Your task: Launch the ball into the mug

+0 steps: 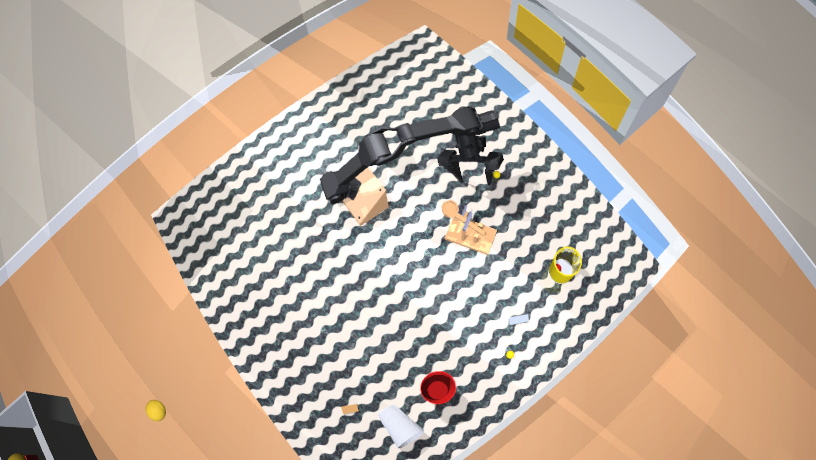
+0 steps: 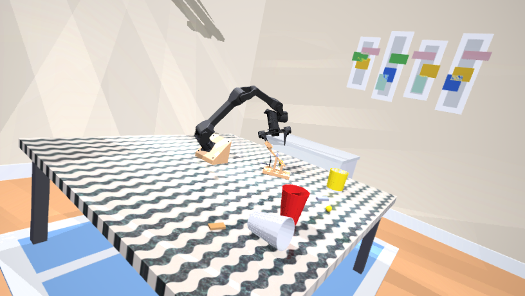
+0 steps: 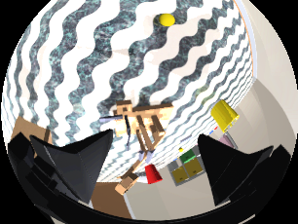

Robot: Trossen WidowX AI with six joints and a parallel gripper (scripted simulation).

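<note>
My fingers [image 1: 473, 176] [image 2: 273, 141] stand wide with nothing between them, above the counter [image 1: 320, 274] [image 2: 147, 206] [image 3: 97, 54]. Red ball [image 1: 558, 267] appears inside the yellow mug [image 1: 562, 273] [image 2: 337, 179] [image 3: 224, 116], well in from the counter's edge.

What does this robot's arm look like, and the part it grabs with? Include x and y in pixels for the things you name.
The arm [image 1: 434, 126] [image 2: 223, 114] is dark, nearly black all over, built of slim straight links with chunkier rounded joints. The gripper [image 1: 475, 179] [image 2: 273, 142] [image 3: 157, 136] matches it: two black, angular fingers that taper to points. I can't make out any cables or lettering on either.
</note>
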